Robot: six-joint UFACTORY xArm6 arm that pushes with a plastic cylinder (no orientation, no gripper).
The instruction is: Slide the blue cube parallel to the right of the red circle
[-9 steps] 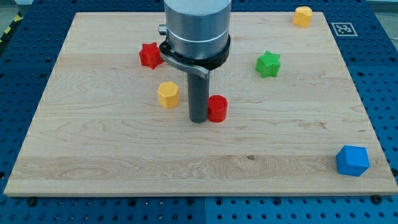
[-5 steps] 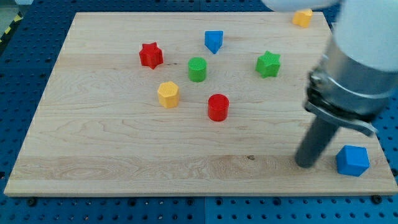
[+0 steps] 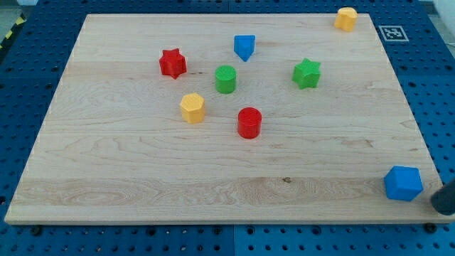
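Note:
The blue cube point(image 3: 403, 183) sits near the board's bottom right corner. The red circle point(image 3: 249, 122), a short cylinder, stands near the board's middle, far to the cube's left and higher in the view. My tip point(image 3: 443, 202) shows as a dark round end at the view's right edge, just right of and slightly below the blue cube, over the board's right edge. A small gap separates it from the cube.
A red star point(image 3: 172, 63), a yellow hexagon point(image 3: 192, 108), a green cylinder point(image 3: 225, 79), a blue triangular block point(image 3: 244, 47) and a green star point(image 3: 306, 73) stand on the wooden board point(image 3: 142, 178). Another yellow block point(image 3: 346, 18) is at the top right corner.
My tip moved from beside the red circle across to the right, passed left of the blue cube, and now sits at its right. No block has moved.

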